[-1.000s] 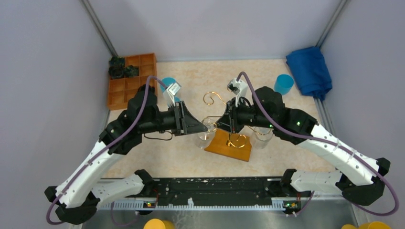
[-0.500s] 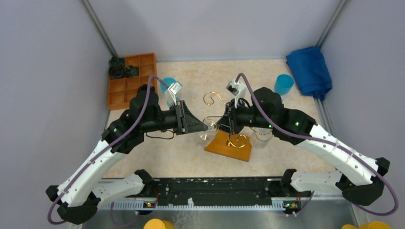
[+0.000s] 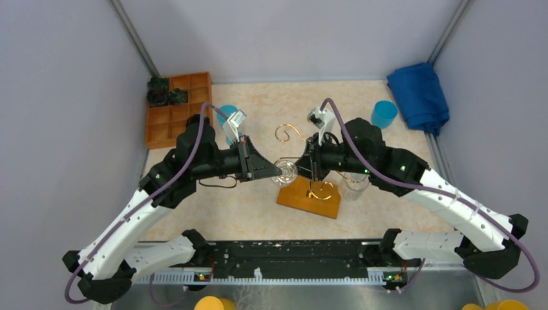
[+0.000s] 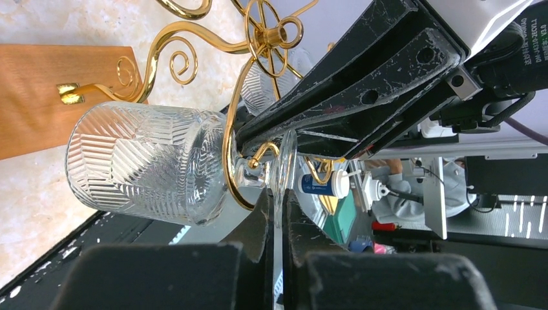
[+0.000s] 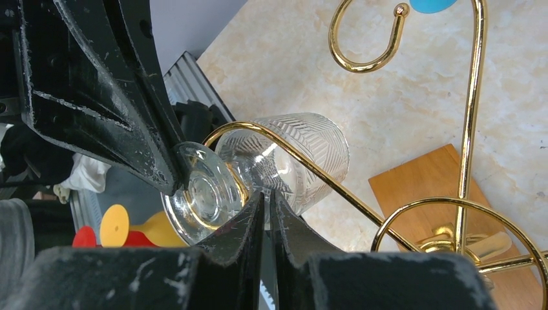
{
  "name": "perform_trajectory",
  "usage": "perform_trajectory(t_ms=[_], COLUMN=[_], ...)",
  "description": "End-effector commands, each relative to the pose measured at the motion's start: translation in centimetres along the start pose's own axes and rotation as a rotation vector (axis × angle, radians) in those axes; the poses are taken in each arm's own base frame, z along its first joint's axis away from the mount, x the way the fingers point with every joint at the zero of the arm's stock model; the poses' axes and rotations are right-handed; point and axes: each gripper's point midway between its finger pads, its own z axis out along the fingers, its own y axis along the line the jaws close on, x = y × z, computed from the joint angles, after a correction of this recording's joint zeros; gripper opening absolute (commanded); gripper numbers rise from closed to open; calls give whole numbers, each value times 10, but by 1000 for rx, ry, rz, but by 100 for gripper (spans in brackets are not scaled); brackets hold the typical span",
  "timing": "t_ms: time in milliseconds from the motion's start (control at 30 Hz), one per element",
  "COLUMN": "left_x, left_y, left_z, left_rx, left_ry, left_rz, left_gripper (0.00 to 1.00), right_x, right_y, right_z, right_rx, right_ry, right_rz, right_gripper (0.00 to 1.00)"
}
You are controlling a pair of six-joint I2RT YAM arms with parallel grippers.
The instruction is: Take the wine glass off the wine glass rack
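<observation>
Clenching the wine glass foot, left tool; right tool closed beside the stem.

Top view is bright and even, with soft light from overhead and only faint fuzzy shadows on the counter. Wrist cams are sharp on the glass, which throws white glare, and the gold rack glints too. The fingers along the bottom edge look dark and mushy.
</observation>
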Motion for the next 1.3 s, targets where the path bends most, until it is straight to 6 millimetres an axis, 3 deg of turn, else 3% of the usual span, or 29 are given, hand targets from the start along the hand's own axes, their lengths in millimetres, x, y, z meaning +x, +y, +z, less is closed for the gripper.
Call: perform_trajectory(t_ms=[0, 367, 833, 1267], left_x=[-11, -22, -54, -69], left_y=[3, -8, -14, -14], left_z=[4, 4, -29, -20], left_rx=[-17, 63, 66, 52], left_ry=[-64, -146, -377, -420], left_rz=[-71, -250, -335, -301], left_gripper=[0, 0, 0, 0], right_x=[-16, -18, -18, -17], right_y=[21, 23, 21, 20], right_z=[-13, -17, -19, -21], right_rx=[-75, -80, -74, -69], right_ry=[-60, -68, -67, -69], right_rz=[-23, -37, -55, -56], right_gripper=[8, 8, 9, 8])
